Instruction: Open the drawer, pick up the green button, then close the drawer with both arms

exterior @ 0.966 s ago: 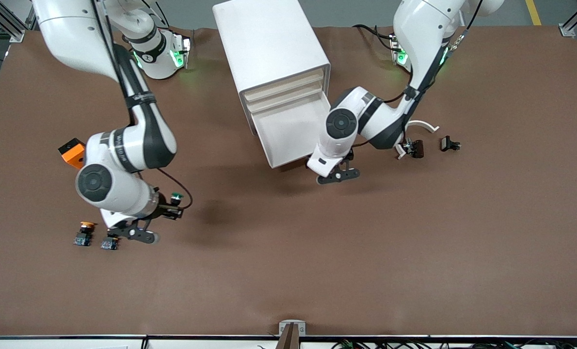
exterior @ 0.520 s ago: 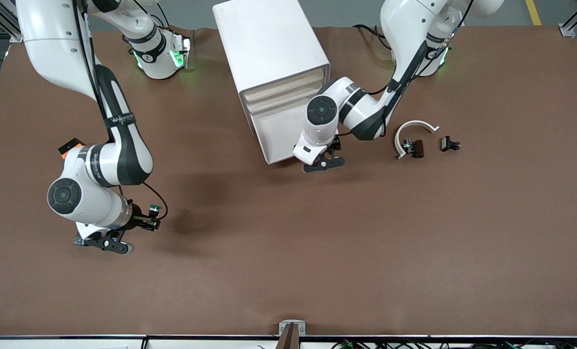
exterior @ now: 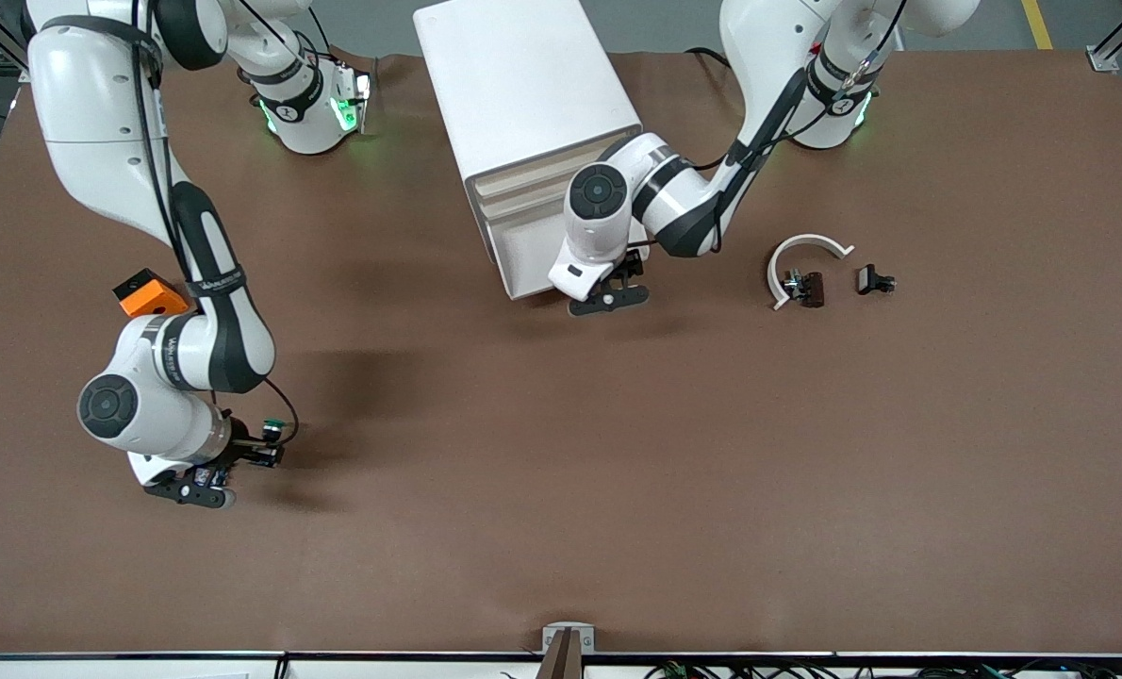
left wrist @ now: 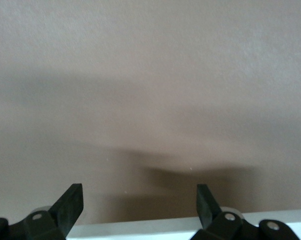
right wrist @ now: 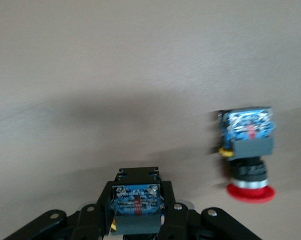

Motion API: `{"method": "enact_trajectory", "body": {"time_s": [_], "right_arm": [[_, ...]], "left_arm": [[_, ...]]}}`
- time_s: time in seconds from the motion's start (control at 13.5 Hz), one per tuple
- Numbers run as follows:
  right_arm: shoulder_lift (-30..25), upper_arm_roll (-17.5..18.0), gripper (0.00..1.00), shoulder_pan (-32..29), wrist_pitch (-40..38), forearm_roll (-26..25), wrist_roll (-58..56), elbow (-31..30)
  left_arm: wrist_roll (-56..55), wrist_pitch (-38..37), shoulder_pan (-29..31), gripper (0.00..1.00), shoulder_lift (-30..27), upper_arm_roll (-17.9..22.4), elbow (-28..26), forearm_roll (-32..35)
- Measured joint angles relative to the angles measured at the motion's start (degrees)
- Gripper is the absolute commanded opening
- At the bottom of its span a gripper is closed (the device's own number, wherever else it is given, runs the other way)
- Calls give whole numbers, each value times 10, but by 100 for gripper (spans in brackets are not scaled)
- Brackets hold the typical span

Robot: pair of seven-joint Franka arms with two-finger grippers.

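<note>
Overall, brown matte table [exterior: 618, 490]. Right gripper [exterior: 273, 455], over the table's right-arm end, clamps the button [exterior: 271, 427] (green cap sideways, axis roughly horizontal). Left gripper [exterior: 618, 288], fingers [left wrist: 70, 202] spread, empty, at the drawer [exterior: 533, 256] front.

A robotics lab or test cell, not a home or a shop. Two white jointed arms [exterior: 193, 283] stand bolted at the edge of one broad surface [exterior: 618, 490] under a plain brown covering, their bases lit by green status lamps [exterior: 342, 113]. Aluminium framing [exterior: 1113, 42] stands at the corners, and a grey floor with a yellow line [exterior: 1037, 24] runs past the edge. Loose cables [exterior: 712, 61] trail from the bases. What lies on the surface is bench hardware: a bare white cabinet [exterior: 523, 94], small push buttons [right wrist: 248, 150], an orange block [exterior: 151, 294].
</note>
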Motion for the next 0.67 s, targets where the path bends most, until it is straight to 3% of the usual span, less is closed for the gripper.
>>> {"method": "enact_trajectory", "body": {"time_s": [0.67], "right_arm": [[70,1,0,-6,6,0,-6,86]], "left_arm": [[-86,0,-62,100,0,-11,-1,0]]}}
